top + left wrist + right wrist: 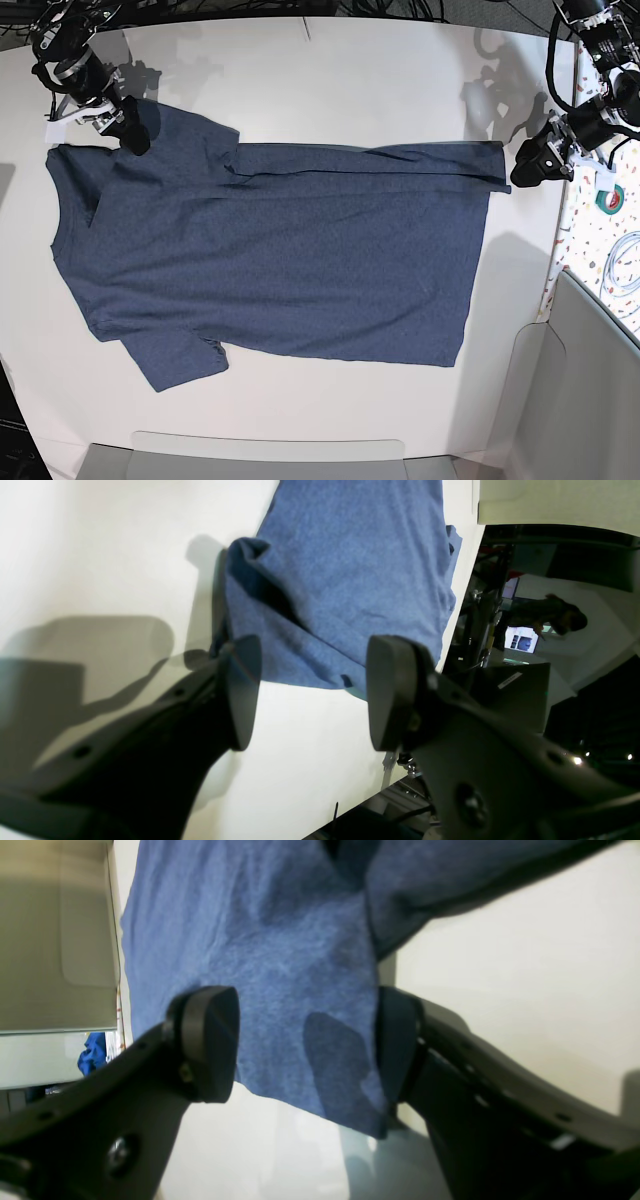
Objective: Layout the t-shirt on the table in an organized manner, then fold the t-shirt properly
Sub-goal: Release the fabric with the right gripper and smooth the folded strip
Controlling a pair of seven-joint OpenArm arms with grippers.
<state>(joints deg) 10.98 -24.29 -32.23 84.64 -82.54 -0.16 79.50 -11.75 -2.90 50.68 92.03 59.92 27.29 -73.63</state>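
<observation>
We see the shirt [280, 260] lying flat on the white table [330, 80]. Its long way runs from 9 o'clock to 3 o'clock in the base view. The neck end points to 9 o'clock and the bottom hem points to 3 o'clock. One sleeve sticks out toward 11 o'clock and the other toward 7 o'clock. The top edge of the shirt is folded over in a thin strip that runs along its long side. We cannot see any letters on the cloth.

Our right gripper [133, 137] is at 10 o'clock, over the upper sleeve. In the right wrist view its fingers [207, 1040] are spread wide apart with blue cloth showing between them. It is not pinching the cloth. One finger is just beside the sleeve edge.

Our left gripper [527, 165] is at 3 o'clock, just beside the top corner of the hem. In the left wrist view its fingers [242, 690] are also spread wide. The shirt corner lies near the tips, and nothing is held.

A strip with colored dots [590, 255] runs along the table at 3 o'clock.
</observation>
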